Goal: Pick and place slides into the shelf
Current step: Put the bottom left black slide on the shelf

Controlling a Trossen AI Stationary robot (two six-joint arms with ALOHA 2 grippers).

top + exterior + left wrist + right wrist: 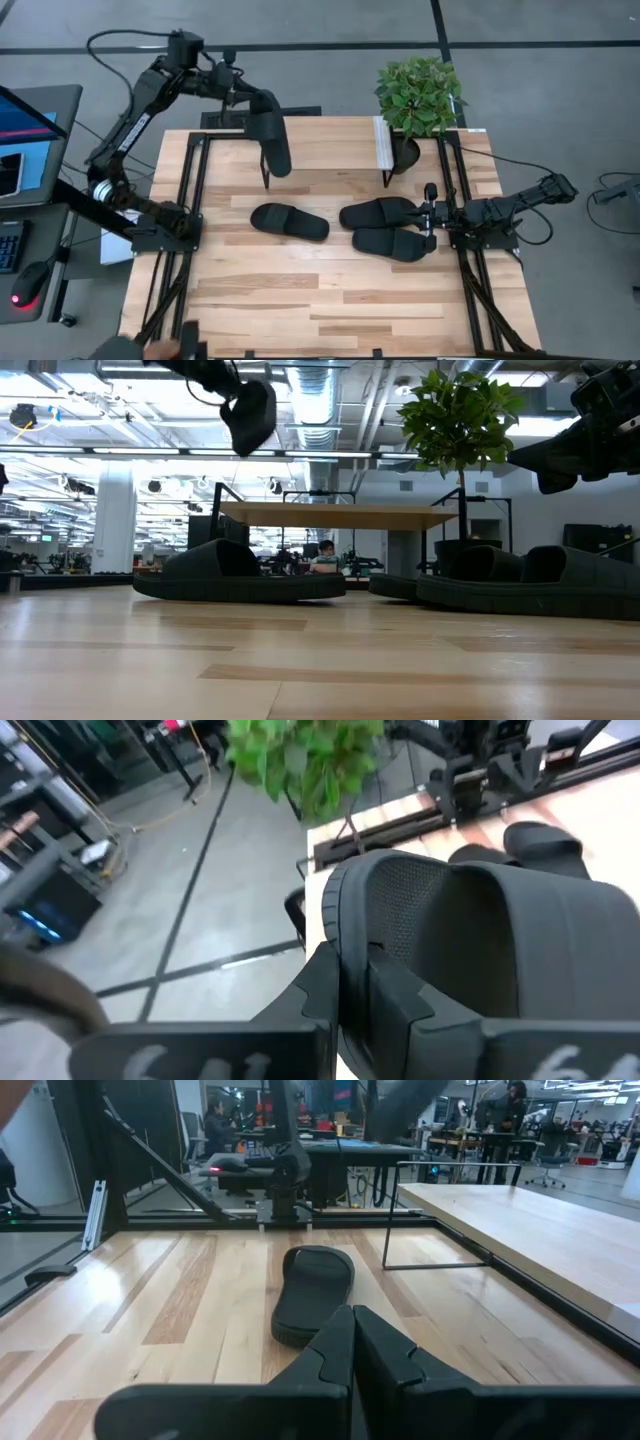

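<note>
Table: light plank top carrying the shelf, three slides and a potted plant.
Shelf: low light-wood board on thin black legs, a pale strip at its plant end; it serves as the landmark below.
Left arm: reaches from beyond the shelf's left end and bends over that end, well above the board.
Left claw: closed on the held slide, its fingers pinching the slide's edge.
Held slide: matte black, wide strap, hanging tilted with its length pointing down; over the left part of the shelf, off the board as the low view shows.
Right arm: held well above the table, past the shelf's right end and nearer the front of the table.
Right claw: shut, nothing between the fingers, well above the paired slides' right ends.
Paired slides: two black slides side by side, touching, on the table in front of the shelf's right half.
Single slide: black, flat on the table in front of the shelf's left half, apart from the pair.
Potted plant: green leaves, dark pot, at the shelf's right end.
</note>
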